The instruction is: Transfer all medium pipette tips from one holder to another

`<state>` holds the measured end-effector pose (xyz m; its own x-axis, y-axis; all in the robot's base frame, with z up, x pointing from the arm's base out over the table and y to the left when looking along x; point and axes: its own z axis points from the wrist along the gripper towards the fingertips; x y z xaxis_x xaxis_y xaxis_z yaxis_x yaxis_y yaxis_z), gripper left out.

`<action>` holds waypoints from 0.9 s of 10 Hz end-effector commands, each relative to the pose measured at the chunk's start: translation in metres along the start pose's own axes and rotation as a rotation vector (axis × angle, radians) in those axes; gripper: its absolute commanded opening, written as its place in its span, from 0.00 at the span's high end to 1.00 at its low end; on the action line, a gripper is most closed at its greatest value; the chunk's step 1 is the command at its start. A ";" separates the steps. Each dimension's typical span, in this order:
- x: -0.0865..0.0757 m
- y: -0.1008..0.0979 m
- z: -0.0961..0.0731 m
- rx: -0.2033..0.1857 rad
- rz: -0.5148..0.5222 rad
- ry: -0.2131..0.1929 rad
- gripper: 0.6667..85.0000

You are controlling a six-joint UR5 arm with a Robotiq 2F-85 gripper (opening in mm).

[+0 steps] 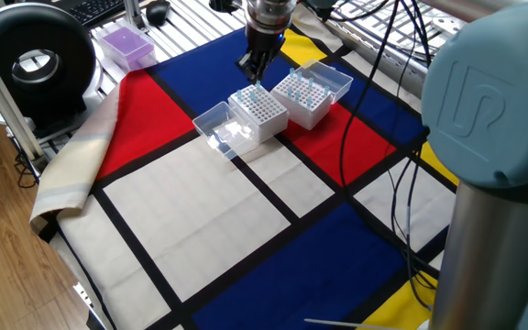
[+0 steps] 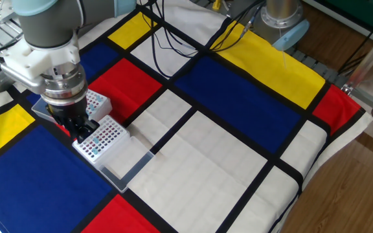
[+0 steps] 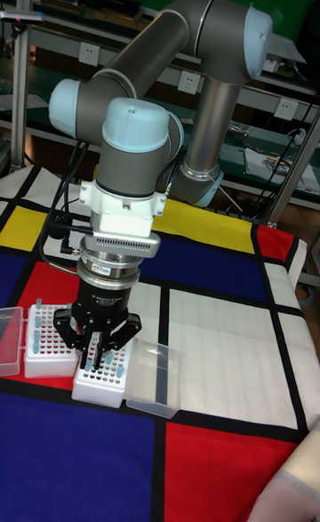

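Tall fixed view, L to R: at far left, lower-mid frame, a clear lid [image 3: 9, 340] hangs off the left rack [image 3: 46, 353], a white box w/ pale blue tips [image 3: 36, 333] standing in its holes. Just right of it sits the second rack [image 3: 100, 381], also white, w/ a few tips spread across its near half; the two racks look side by side, nearly touching. The gripper [image 3: 93, 353] hangs straight down over the second rack's left part, fingers [image 3: 86, 355] drawn close together w/ tips at hole level; can't tell if they pinch a tip, gap too small to read. Right of that rack its clear lid [image 3: 156, 378] lies flat on the bench [image 3: 222, 344], which wears a cloth of red, blue, yellow and white blocks w/ black lines. Arm [image 3: 178, 51] arches up to upper centre. One fixed view, L to R: black round device [image 1: 35, 55] upper left, purple box [image 1: 125, 44] beside it, then clear lid [image 1: 216, 124], second rack [image 1: 257, 112] w/ gripper [image 1: 255, 71] above its far edge, then left rack [image 1: 302, 96] w/ open lid; big arm base fills the right. Other fixed view: gripper [image 2: 81, 131] at left-mid frame over the near rack [image 2: 102, 141], other rack [image 2: 94, 103] behind it, lid [image 2: 131, 169] toward lower centre, cables [image 2: 193, 32] at top.
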<state>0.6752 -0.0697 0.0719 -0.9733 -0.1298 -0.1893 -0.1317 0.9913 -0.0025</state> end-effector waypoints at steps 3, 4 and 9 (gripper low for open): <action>0.002 -0.001 0.002 -0.007 0.009 -0.011 0.72; 0.002 -0.001 0.003 -0.005 0.011 -0.013 0.73; 0.000 0.000 0.004 0.003 0.037 -0.021 0.76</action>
<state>0.6745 -0.0705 0.0671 -0.9728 -0.1136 -0.2021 -0.1146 0.9934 -0.0066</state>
